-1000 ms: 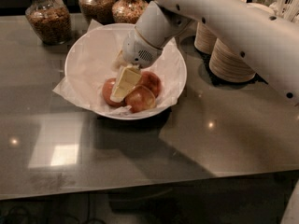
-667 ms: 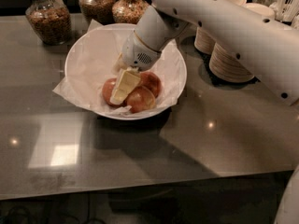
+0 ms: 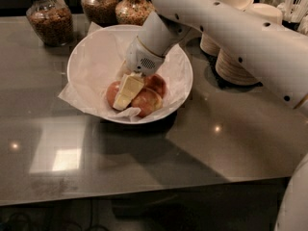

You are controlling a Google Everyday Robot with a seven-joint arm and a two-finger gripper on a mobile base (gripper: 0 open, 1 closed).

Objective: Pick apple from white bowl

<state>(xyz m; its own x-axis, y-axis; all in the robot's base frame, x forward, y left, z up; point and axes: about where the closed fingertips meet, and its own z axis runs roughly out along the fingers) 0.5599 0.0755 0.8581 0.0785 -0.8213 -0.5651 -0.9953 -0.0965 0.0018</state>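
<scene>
Camera view: the gripper (image 3: 126, 94) is down inside the bowl (image 3: 86, 57), which sits toward the far side of the table (image 3: 216, 143). Its cream end is wedged among three apples on the crinkled paper. The left apple (image 3: 112, 91) is partly hidden by it, the near apple (image 3: 147, 102) lies just to its right, and the far apple (image 3: 157, 83) sits beyond that. Whether the claw is spread or clamped I cannot tell, as its own body hides the contact. The step in hand looks like the grasp itself. The next move, I judge, calls for a firm close on one apple, then a straight lift clear of the rim without dragging paper or neighbours.
</scene>
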